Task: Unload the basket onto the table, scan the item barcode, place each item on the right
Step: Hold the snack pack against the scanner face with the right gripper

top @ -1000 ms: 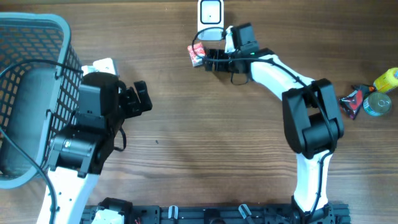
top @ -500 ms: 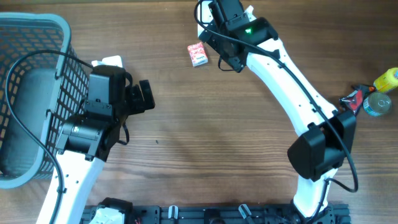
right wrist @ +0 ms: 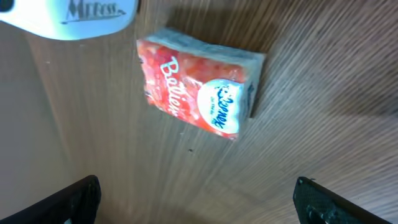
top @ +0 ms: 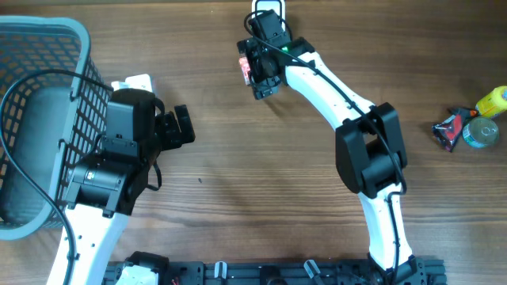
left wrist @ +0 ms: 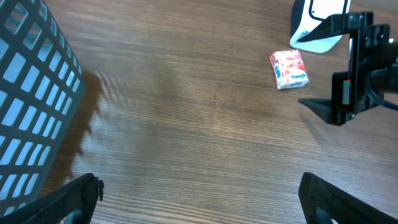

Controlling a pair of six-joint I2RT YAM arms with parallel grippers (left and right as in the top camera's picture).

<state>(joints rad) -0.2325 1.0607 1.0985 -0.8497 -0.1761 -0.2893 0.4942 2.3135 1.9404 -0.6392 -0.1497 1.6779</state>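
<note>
- Reaching to 12 o'clock on the table (top: 238, 198), the right arm (top: 333, 87) stretches long from its base at 6 o'clock. The right gripper (top: 260, 77) hangs at the 3 o'clock edge of the red packet (top: 245, 68), fingers spread wide and grasping nothing.
- Left arm (top: 103, 182) is folded at 9 o'clock. The left gripper (top: 181, 125) points toward 3 o'clock, fingers released and empty.
- Task item: the red packet lies flat on the wood at 12 o'clock, just at 7 o'clock of the white scanner (top: 268, 11) and apart from it. In the right wrist view it sits ahead of both fingertips (right wrist: 68, 202), untouched.
- Writing: the packet (right wrist: 199, 84) carries white script starting with "B" and a round white badge – the rest is not legible. The scanner (right wrist: 68, 15) bears grey lettering reading roughly "MEROSS".
- Count: two arms, one packet, one scanner, one basket (top: 47, 47) at 9 o'clock, and one white object (top: 136, 81) beside it.
- At 3 o'clock there are three more items: a yellow bottle (top: 493, 101), a dark-red wrapper (top: 447, 128) and a round tin (top: 481, 133).
</note>
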